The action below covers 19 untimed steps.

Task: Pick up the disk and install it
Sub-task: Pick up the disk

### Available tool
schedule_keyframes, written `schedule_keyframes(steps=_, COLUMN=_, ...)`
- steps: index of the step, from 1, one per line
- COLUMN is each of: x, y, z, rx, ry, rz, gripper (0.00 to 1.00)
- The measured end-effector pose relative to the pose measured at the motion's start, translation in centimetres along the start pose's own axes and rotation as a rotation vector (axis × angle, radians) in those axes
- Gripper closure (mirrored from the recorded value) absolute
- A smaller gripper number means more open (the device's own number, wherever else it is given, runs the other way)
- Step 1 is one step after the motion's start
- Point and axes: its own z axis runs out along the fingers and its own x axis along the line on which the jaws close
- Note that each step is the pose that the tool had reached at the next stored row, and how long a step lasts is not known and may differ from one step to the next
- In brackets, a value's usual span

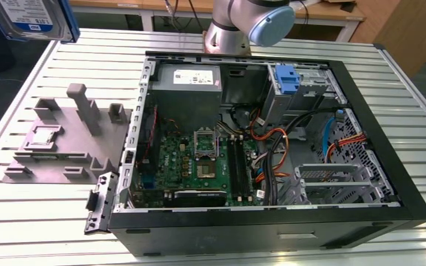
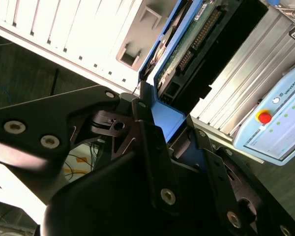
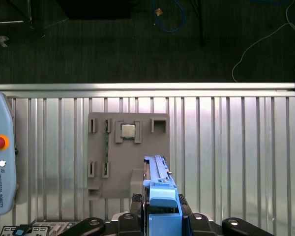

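The disk (image 1: 35, 19) hangs high above the table's far corner at the exterior view's left, with its white-and-blue label facing the camera and a blue carrier frame around it. In the second wrist view my gripper (image 2: 174, 142) is shut on the blue frame of the disk (image 2: 187, 44), whose green circuit-board side shows. The first wrist view has the disk (image 3: 157, 189) edge-on between the black fingers (image 3: 189, 221) of my gripper (image 3: 160, 221), above the grey fixture.
An open black computer case (image 1: 390, 183) lies on the slatted metal table (image 1: 35, 221), with a blue bracket (image 1: 287, 77) on its drive cage and a metal bay (image 1: 331, 180) near the front. A grey fixture (image 1: 57, 149) sits at its left. A teach pendant (image 3: 0, 157) rests on the table.
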Motion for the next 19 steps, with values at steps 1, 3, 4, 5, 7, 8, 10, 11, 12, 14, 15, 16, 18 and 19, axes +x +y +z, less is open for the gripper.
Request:
schedule_keyframes(steps=1, x=0.0, y=-0.03, z=0.0, rx=0.0001, ry=0.0, rz=0.0, gripper=0.63)
schedule_keyframes(steps=3, x=0.0, y=-0.13, z=0.0, rx=0.0, ry=0.0, rz=0.0, gripper=0.63)
schedule_keyframes(steps=4, x=0.0, y=-0.2, z=0.0, rx=0.0001, ry=-0.0001, rz=0.0, gripper=0.63)
schedule_keyframes(steps=5, x=0.0, y=-0.29, z=0.0, rx=0.0, ry=0.0, rz=0.0, gripper=0.63)
schedule_keyframes(steps=7, x=-0.01, y=-0.46, z=0.0, rx=0.0001, ry=0.0, rz=0.0, gripper=0.63)
schedule_keyframes(steps=8, x=-0.01, y=-0.55, z=0.0, rx=0.0001, ry=0.0, rz=0.0, gripper=0.63)
schedule_keyframes(steps=10, x=-0.01, y=-0.73, z=-0.01, rx=0.0, ry=0.0, rz=0.0, gripper=0.63)
schedule_keyframes(steps=11, x=-0.02, y=-0.84, z=0.0, rx=0.0, ry=0.0, rz=0.0, gripper=0.63)
schedule_keyframes(steps=12, x=-0.02, y=-0.96, z=0.0, rx=0.0001, ry=-0.0001, rz=0.0, gripper=0.63)
schedule_keyframes(steps=14, x=-0.01, y=-1.19, z=0.0, rx=0.0001, ry=0.0, rz=0.0, gripper=0.63)
schedule_keyframes(steps=15, x=0.01, y=-1.29, z=0.0, rx=0.0001, ry=0.0, rz=0.0, gripper=0.63)
schedule_keyframes(steps=16, x=0.04, y=-1.39, z=0.0, rx=0.0001, ry=0.0, rz=0.0, gripper=0.63)
schedule_keyframes(steps=18, x=0.09, y=-1.59, z=0.0, rx=0.0001, ry=0.0, rz=0.0, gripper=0.63)
schedule_keyframes(steps=19, x=0.09, y=-1.64, z=0.0, rx=0.0001, ry=0.0, rz=0.0, gripper=0.63)
